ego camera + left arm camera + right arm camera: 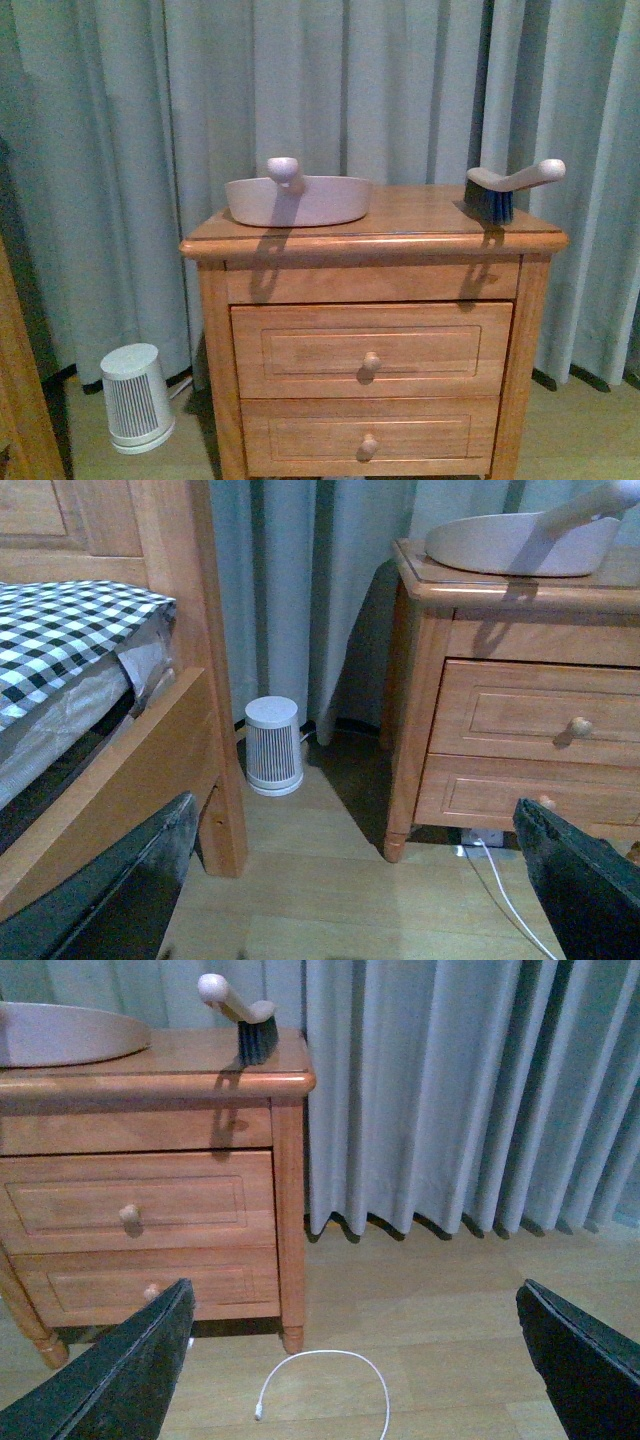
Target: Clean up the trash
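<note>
- far left there's a bed with a checked sheet [60, 630], only showing in the left wrist view, and nothing white and crumpled is lying on the bit I can see
- next over, a small white ribbed appliance [137, 397] sits on the floor between the bed frame and the nightstand, right up against the curtain [150, 120]
- left tool [352, 810] is released, fingers spread wide with nothing between them, hanging low over the floor and looking toward the appliance
- the dustpan [300, 200] rests on the left half of the tabletop [410, 215], its knobbed handle sticking out toward the robot, so it's the easier reach for the left arm
- the trash itself: honestly can't find it in any of the three views, so I can't tell which way it lies from either tool. Could be inside the dustpan behind its rim or somewhere off-frame
- the brush [500, 190] stands on the right edge of the tabletop, bristles down, well apart from the dustpan. Its handle runs up and out toward the robot, so the long axis goes roughly front to back, and the right arm is clearly nearer
- right tool [353, 1288] is released too, fingers wide and empty, low by the nightstand's right side
- a white cable [322, 1352] loops on the floor under it, not trash as far as I can judge
- my read: nothing is picked up yet, and the next move hinges on spotting that wad first
</note>
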`<action>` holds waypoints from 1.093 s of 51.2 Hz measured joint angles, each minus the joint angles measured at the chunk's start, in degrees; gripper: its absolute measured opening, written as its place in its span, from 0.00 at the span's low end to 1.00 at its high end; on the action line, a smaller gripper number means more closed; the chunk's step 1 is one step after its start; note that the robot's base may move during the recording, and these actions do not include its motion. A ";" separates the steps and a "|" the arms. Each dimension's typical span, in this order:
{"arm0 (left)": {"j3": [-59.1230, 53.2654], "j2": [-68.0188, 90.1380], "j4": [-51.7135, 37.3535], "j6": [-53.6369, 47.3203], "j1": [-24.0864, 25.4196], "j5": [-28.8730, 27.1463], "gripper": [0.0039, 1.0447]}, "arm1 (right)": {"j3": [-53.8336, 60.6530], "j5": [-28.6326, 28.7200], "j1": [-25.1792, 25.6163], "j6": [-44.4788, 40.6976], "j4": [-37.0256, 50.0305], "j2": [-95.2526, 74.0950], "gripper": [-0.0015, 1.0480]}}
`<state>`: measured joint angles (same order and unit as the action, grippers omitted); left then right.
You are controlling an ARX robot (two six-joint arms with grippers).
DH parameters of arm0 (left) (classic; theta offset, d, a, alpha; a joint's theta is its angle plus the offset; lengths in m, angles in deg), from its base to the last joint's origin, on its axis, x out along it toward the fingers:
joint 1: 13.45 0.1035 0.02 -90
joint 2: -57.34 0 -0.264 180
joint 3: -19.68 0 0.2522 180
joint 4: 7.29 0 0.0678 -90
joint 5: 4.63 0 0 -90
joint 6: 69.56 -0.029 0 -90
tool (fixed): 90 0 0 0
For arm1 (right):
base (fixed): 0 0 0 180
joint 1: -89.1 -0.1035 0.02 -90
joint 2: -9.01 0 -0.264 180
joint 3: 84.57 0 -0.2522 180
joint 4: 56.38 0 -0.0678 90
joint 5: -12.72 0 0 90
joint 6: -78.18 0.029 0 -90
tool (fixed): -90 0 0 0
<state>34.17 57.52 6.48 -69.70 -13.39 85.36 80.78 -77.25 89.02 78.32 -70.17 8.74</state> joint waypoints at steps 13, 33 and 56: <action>0.00 0.00 0.00 0.00 0.00 0.00 0.93 | 0.00 0.00 0.00 0.00 0.00 0.00 0.93; 0.00 0.00 0.00 0.00 0.00 0.00 0.93 | 0.00 0.00 0.00 0.00 0.00 0.00 0.93; 0.00 0.00 0.00 0.00 0.00 0.00 0.93 | 0.00 0.00 0.00 0.00 0.00 0.00 0.93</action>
<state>34.17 57.52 6.48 -69.70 -13.39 85.36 80.78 -77.25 89.02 78.32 -70.17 8.74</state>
